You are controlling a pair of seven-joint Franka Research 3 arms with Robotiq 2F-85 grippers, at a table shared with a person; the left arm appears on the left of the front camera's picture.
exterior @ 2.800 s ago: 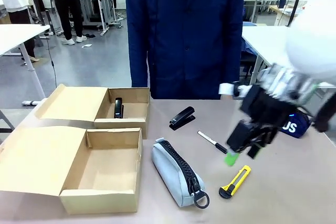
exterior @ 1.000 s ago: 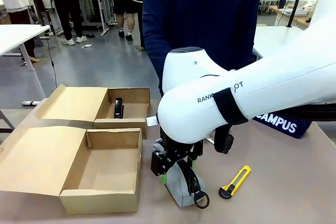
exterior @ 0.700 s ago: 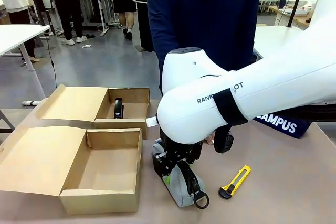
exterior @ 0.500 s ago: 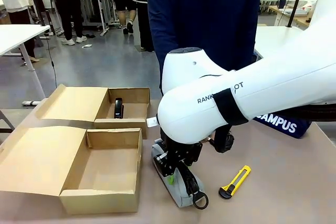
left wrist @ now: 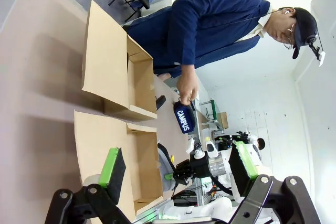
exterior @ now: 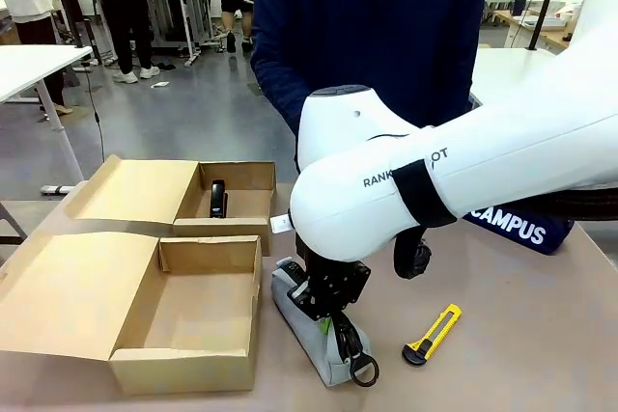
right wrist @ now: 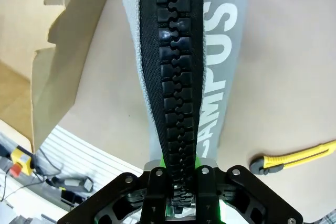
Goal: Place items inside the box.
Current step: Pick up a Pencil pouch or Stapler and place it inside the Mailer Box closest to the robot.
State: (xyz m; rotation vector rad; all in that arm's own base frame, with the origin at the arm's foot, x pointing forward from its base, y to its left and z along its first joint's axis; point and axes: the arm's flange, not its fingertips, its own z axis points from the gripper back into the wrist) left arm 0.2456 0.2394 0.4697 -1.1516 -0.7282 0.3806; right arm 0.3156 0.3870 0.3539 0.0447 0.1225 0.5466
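Observation:
The grey zip pencil case (exterior: 314, 335) lettered "CAMPUS" lies slanted on the table, just right of the near open cardboard box (exterior: 183, 370). My right gripper (exterior: 324, 302) comes down on it from above. It is shut on the black zip ridge of the case (right wrist: 181, 66), with green pads (right wrist: 198, 165) either side of the zip. A yellow-and-black utility knife (exterior: 433, 333) lies to the right of the case. A navy pencil case (left wrist: 184, 117) lies on the table at the far right. My left gripper (left wrist: 176, 156) hangs open and holds nothing, well away from the items.
A second open box (exterior: 220, 229) stands behind the first, with a black item (exterior: 218, 198) inside. The navy pencil case (exterior: 517, 226) shows behind my right arm. The person stands at the far edge. The box flap (right wrist: 68, 35) is close to the grey case's side.
My right gripper's jaws have shut on the grey case's zip ridge. The case's far end has shifted a little toward the near box.

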